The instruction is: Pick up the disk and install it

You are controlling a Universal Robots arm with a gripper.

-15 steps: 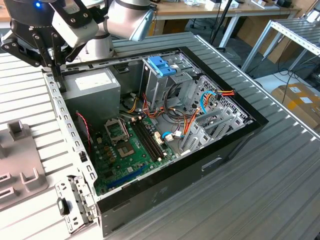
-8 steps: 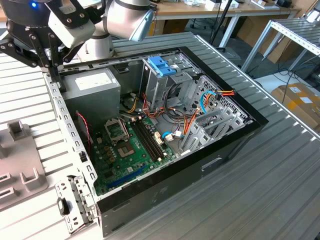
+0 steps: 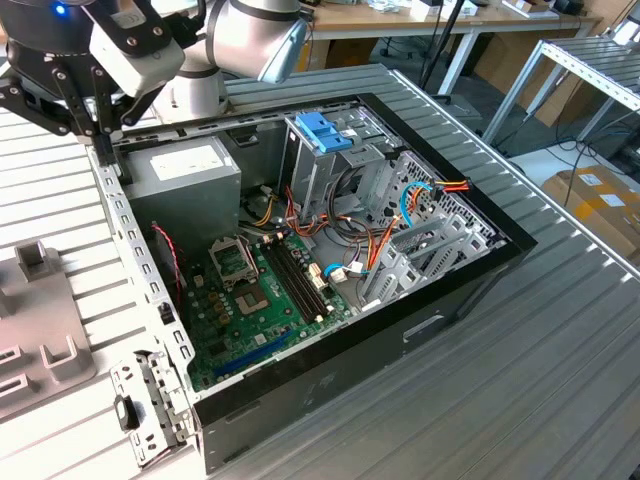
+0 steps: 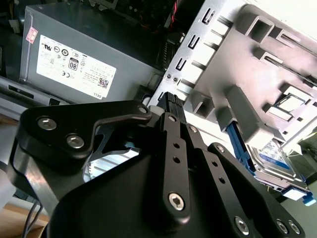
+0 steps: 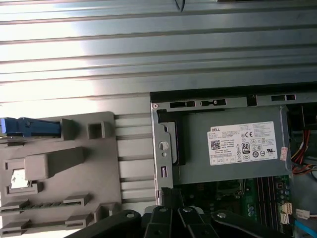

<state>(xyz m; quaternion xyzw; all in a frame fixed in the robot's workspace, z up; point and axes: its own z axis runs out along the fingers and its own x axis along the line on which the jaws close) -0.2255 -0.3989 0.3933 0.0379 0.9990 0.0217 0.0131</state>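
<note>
I point down at the computer case (image 3: 350,370) rim, pincer (image 4: 172,101) closed and empty, with the disk (image 4: 272,152) apart in its gray holder (image 5: 74,158).

Your arm (image 3: 238,35) was smooth silver-grey metal, its joint housings rounded like fat tubes, and one of them ended in a pale blue cap (image 3: 287,52). A light grey box (image 3: 135,50) with flat faces sat on the wrist beside black brackets. Your gripper (image 3: 100,150) was matte black throughout, and a small blue light (image 3: 60,10) glowed on its body. In the second wrist view the gripper (image 4: 171,101) showed as flat black linkage plates (image 4: 94,131) with rounded corners, layered over one another. Silver hex-socket screws (image 4: 176,201) were set at the pivots, and small plain holes ran along the narrow middle bar. In the first wrist view the same black plates and bright screw heads (image 5: 130,215) lined the frame's edge.
</note>
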